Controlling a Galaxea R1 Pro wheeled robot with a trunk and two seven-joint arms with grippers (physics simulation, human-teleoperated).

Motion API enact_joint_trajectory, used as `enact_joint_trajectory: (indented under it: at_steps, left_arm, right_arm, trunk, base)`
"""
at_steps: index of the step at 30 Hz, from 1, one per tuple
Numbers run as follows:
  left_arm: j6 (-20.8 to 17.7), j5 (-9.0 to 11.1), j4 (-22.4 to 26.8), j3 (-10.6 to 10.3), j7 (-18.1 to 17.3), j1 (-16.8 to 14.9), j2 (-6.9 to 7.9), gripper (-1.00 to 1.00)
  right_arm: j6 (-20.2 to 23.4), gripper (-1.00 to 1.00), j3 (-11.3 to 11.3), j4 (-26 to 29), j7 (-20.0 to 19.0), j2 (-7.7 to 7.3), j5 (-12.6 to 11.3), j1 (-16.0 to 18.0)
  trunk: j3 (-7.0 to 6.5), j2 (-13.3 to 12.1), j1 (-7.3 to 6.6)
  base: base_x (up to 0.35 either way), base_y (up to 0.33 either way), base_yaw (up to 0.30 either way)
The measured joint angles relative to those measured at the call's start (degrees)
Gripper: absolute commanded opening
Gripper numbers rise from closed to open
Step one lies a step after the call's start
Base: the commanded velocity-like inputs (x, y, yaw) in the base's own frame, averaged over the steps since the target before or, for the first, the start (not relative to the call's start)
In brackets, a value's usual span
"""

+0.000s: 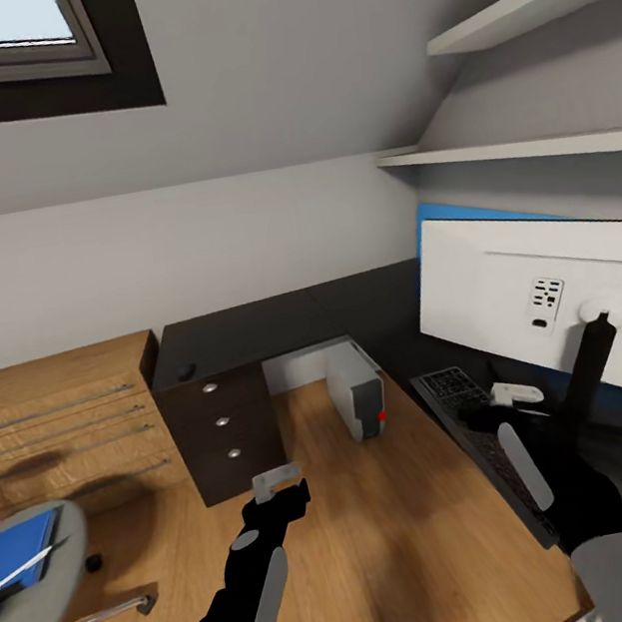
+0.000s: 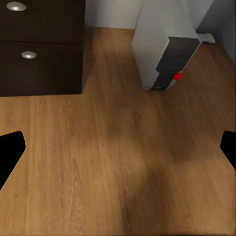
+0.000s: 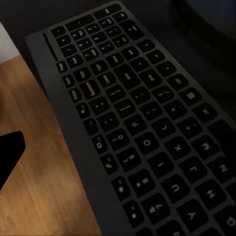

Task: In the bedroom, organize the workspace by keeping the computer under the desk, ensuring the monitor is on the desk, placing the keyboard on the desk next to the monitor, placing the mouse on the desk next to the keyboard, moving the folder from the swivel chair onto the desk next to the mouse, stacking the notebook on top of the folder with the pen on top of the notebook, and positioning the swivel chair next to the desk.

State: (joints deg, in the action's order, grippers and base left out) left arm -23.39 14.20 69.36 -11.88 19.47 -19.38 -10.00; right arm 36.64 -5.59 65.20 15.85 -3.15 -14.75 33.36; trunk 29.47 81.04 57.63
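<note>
Done, apparently: glossy black L-shaped desk point(image 1: 253, 329) mid-frame; wide white-backed monitor point(image 1: 512, 303) at right; light-grey computer tower point(image 1: 357, 389) beneath; slim grey keyboard point(image 1: 485, 444) lower right. Pending: bright-blue folder point(image 1: 22, 547) on grey swivel chair point(image 1: 40, 599), lower left. Left gripper point(image 1: 277, 483) spread, empty; right gripper point(image 1: 515, 393) unclear.

Head view looks down over the desk point(image 1: 253, 326); wrist views look closely at computer point(image 2: 160, 46) and keyboard point(image 3: 142, 128)

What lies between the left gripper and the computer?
Only bare wood floor separates the left gripper from the computer, per the left wrist view.
</note>
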Motion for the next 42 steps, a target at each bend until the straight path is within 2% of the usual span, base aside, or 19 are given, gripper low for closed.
enact_joint_trajectory:
  at_steps: [3, 9, 21, 33, 37, 39, 40, 42]
  left_arm:
    - [0.0, 0.0, 0.0, 0.0, 0.0, 0.0, 0.00, 1.00]
    - [0.0, 0.0, 0.0, 0.0, 0.0, 0.0, 0.00, 1.00]
    - [0.0, 0.0, 0.0, 0.0, 0.0, 0.0, 0.00, 1.00]
    - [0.0, 0.4, 0.0, -0.1, -0.1, 0.0, 0.00, 1.00]
    - [0.0, 2.2, 1.6, -0.1, -0.2, 0.0, 0.00, 1.00]
    - [-0.1, 3.8, 3.2, -0.1, -0.2, 0.1, 0.00, 1.00]
    - [-0.2, 5.7, 4.6, 0.0, -0.3, 0.3, 0.00, 1.00]
    - [-0.3, 7.9, 5.7, 0.0, -0.3, 0.5, 0.00, 1.00]
  right_arm:
    - [-0.1, 1.00, 0.0, -1.5, -4.9, -1.41, 0.1, 0.0]
    - [-0.3, 1.00, 0.0, -2.2, -7.3, -2.88, 0.1, 0.0]
    - [-0.5, 1.00, 0.0, -2.7, -7.5, -3.09, 0.2, 0.0]
    - [-0.5, 1.00, 0.1, -2.6, -7.8, -2.97, 0.0, 0.0]
    - [-0.5, 1.00, 0.0, -2.6, -7.8, -3.01, 0.0, 0.0]
    - [-0.5, 1.00, 0.0, -2.6, -7.8, -3.02, 0.1, 0.0]
    - [-0.5, 1.00, 0.0, -2.6, -7.8, -3.05, 0.2, 0.0]
    - [-0.5, 1.00, 0.0, -2.6, -7.8, -3.06, 0.2, 0.0]
  trunk:
    - [0.00, 0.0, 0.00]
    - [0.00, 0.0, 0.00]
    - [0.00, 0.0, 0.00]
    - [0.00, 0.0, 0.00]
    - [0.00, 0.0, 0.00]
    - [0.00, 0.0, 0.00]
    - [0.00, 0.0, 0.00]
    - [0.00, 0.0, 0.00]
  base:
    - [0.000, 0.000, -0.293]
    - [0.000, 0.000, -0.293]
    - [0.000, 0.000, -0.286]
    - [0.000, 0.000, -0.014]
    - [0.000, 0.000, 0.000]
    - [0.000, 0.000, 0.000]
    - [0.000, 0.000, 0.000]
    - [0.000, 0.000, 0.000]
